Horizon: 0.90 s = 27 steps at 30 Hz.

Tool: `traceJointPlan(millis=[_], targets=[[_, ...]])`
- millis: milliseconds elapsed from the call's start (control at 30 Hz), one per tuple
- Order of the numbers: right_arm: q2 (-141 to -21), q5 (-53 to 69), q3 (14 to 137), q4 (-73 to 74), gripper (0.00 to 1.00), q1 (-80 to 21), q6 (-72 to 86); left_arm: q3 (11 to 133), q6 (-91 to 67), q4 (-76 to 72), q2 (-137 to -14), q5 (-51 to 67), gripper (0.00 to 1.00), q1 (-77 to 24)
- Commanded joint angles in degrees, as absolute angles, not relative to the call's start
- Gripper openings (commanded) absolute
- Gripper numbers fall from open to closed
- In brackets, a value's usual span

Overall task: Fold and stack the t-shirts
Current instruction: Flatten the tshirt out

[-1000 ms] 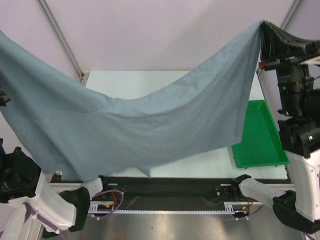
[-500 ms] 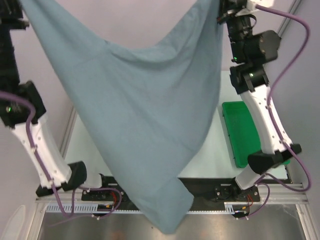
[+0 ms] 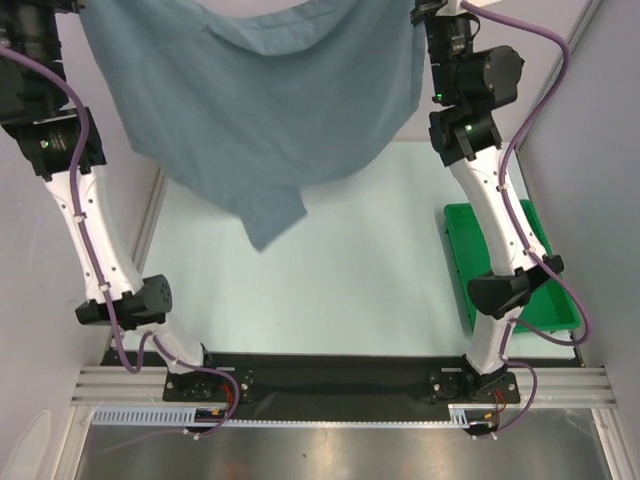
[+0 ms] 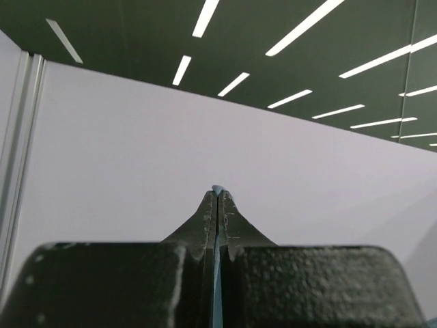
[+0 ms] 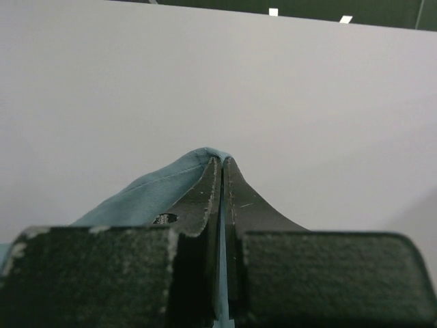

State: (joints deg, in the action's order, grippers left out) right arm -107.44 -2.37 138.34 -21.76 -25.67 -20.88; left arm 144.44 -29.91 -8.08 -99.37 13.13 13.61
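One slate blue-grey t-shirt (image 3: pixel 260 110) hangs spread in the air over the far part of the table, stretched between my two raised arms. One corner of it dangles lowest at the centre-left. My left gripper (image 4: pixel 218 195) is shut on a thin edge of the cloth, of which only a sliver (image 4: pixel 218 188) shows between the fingertips. My right gripper (image 5: pixel 222 160) is shut on the opposite edge, and the fabric (image 5: pixel 150 195) drapes off to the left of its fingers. Both wrist views face a pale wall.
A green plastic tray (image 3: pixel 555 305) lies at the table's right edge, partly behind my right arm (image 3: pixel 495 220). The pale table top (image 3: pixel 350 280) spreads below the hanging shirt. My left arm (image 3: pixel 85 210) stands along the left edge.
Both arms have swung away from the near edge. The shirt, which hung down past the table's front, is now drawn toward the far side.
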Motion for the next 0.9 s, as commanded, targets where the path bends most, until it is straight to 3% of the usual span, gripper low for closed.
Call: traceJointPlan(millis=[0, 300, 633, 867], targets=[[-102.8, -5.7, 137.0, -26.2, 0.0, -29.6, -28.5, 148.8, -29.0, -13.0, -94.2, 11.1, 0.0, 14.8], [-84.7, -12.6, 113.6, -26.4, 0.0, -35.2, -31.0, 142.8, -28.5, -11.0, -83.3, 10.9, 0.0, 17.1], [-65.4, -17.5, 100.6, -15.8, 0.0, -48.1, -31.6, 131.9, -26.0, -7.3, -65.9, 9.2, 0.0, 17.1], [-58.0, -21.8, 89.3, -10.9, 0.0, -49.4, -25.6, 124.7, -26.9, -6.2, -64.1, 11.8, 0.0, 16.8]])
